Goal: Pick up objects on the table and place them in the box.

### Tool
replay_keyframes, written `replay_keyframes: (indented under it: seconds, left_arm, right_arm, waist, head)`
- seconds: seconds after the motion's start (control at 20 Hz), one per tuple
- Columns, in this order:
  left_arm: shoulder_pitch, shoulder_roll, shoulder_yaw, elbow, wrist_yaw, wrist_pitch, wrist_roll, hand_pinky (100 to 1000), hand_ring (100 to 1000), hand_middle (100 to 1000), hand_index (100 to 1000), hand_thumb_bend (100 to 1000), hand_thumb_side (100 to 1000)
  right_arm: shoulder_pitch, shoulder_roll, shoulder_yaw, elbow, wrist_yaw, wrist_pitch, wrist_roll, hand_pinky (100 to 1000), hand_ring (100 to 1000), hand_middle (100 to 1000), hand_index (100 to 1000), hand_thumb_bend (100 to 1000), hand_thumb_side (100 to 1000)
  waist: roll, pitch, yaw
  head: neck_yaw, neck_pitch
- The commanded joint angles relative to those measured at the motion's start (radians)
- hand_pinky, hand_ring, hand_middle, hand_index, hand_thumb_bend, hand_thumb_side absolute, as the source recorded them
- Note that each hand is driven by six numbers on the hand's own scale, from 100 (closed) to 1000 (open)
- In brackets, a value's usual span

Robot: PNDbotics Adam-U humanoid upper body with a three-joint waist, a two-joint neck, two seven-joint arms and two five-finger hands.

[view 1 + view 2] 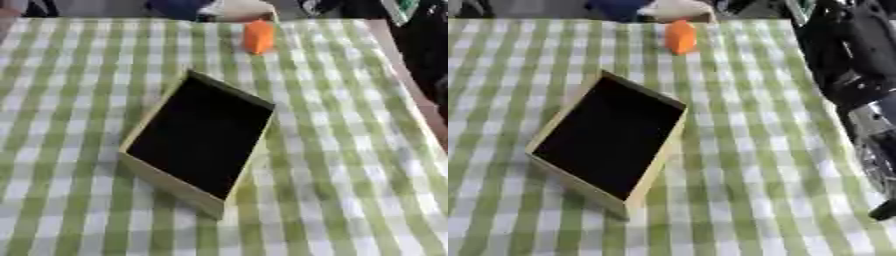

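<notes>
An open box (229,94) with tan walls and a dark, empty inside lies askew in the middle of the green-and-white checked table. A small orange block (258,36) stands upright near the far edge, well beyond the box. My right arm (855,70), black with silver joints, runs down the right side of the right eye view, to the right of the box. Only a dark tip of my right hand (883,210) shows at the lower right edge. My left hand is in neither view.
The checked cloth (79,75) covers most of the table. The table's right edge (411,85) runs close to my right arm. Dark and pale shapes (677,9) sit just past the far edge behind the orange block.
</notes>
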Motion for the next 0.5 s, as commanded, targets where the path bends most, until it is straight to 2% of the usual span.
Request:
replay_keyframes:
  seconds: [0.05,0.5]
  left_arm:
    - [-0.010,0.024,0.005,-0.016,-0.003,0.000,0.004,757,716,759,757,479,634]
    - [-0.007,0.021,0.003,-0.016,-0.003,0.002,0.004,757,713,759,755,474,638]
  right_arm:
    - [-0.026,-0.028,0.001,-0.026,-0.013,-0.001,0.003,990,980,910,1000,155,483]
    - [-0.013,-0.024,0.018,-0.034,-0.039,-0.012,0.028,990,984,913,1000,179,490]
  waist:
    - [0.002,-0.017,0.000]
    - [-0.002,-0.002,0.013]
  head:
    - [-0.001,-0.007]
    - [-0.011,-0.012]
